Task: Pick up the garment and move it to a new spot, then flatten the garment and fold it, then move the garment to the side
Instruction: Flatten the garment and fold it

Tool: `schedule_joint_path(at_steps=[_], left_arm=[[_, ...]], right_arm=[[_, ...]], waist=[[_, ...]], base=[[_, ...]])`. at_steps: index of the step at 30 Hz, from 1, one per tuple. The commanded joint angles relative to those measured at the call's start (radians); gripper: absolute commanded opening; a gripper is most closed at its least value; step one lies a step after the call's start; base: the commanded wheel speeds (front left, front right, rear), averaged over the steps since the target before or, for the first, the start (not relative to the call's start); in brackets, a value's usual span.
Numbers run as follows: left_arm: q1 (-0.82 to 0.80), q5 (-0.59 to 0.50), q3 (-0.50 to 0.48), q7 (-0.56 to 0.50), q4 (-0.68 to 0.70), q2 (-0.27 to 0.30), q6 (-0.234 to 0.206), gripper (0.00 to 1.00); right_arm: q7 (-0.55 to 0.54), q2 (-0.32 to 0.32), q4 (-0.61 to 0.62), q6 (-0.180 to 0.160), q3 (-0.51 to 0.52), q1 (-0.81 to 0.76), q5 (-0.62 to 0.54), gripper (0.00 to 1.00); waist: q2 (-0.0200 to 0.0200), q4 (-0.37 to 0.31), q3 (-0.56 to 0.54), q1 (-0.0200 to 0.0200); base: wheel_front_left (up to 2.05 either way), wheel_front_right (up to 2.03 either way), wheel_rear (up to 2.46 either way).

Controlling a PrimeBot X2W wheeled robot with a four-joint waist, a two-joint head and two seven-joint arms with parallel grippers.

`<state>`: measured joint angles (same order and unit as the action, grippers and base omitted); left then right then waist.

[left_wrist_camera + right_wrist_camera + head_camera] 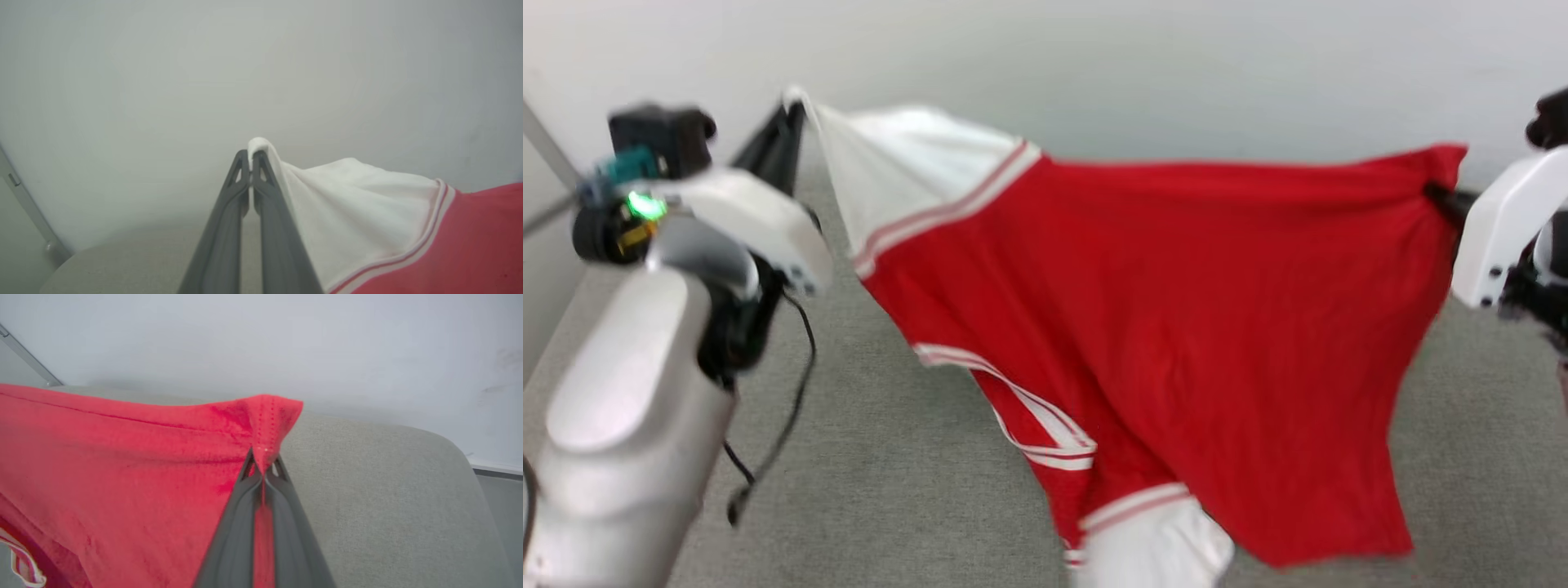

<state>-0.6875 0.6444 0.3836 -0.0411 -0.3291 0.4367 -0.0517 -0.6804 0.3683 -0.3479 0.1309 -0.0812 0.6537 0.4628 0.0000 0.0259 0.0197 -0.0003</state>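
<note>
— What sort of place is this?
— A test room or lab, by the look. There's a plain pale wall (1176,57) behind a work table (890,490) covered in grey felt-like cloth, and the table's corner (453,447) is rounded.
— Anything else?
— A grey metal strip (24,351) slants up the wall beside the table's left edge. A pale skirting (496,465) runs past its right corner.

Left gripper (250,157) and right gripper (263,462) raised, spread wide, each clamped on garment (1176,327)
</note>
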Motion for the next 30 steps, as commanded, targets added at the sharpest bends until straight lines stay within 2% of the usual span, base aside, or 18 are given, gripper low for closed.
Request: schedule_joint_path(at_steps=[1,6,11,22,30], left_arm=[[-0.050,-0.010,-0.001,0.009,-0.032,-0.001,0.008,0.00],[-0.270,-0.050,-0.005,0.053,-0.179,-0.012,0.033,0.00],[-0.493,-0.097,-0.001,0.093,-0.265,-0.006,0.060,0.00],[-0.921,-0.163,-0.024,0.150,-0.309,0.049,0.091,0.00],[-1.028,-0.143,-0.052,0.147,-0.295,0.050,0.074,0.00]], right_arm=[[0.017,0.000,-0.013,0.000,-0.001,0.029,-0.006,0.00],[0.095,-0.004,-0.061,0.000,0.015,0.162,-0.042,0.00],[0.145,-0.002,-0.077,-0.001,0.036,0.330,-0.074,0.00],[0.276,-0.006,-0.087,-0.001,0.031,0.729,-0.149,0.00],[0.382,-0.009,-0.167,0.000,-0.027,0.952,-0.134,0.00]], waist=[[0.0000,-0.006,0.002,0.0003],[0.0000,-0.018,0.055,0.0003],[0.0000,-0.023,0.165,0.0003],[0.0000,-0.056,0.489,0.0003],[0.0000,-0.057,0.685,0.0003]], base=[[0.00,0.00,0.00],[0.00,0.00,0.00],[0.00,0.00,0.00],[0.00,0.00,0.00],[0.00,0.00,0.00]])
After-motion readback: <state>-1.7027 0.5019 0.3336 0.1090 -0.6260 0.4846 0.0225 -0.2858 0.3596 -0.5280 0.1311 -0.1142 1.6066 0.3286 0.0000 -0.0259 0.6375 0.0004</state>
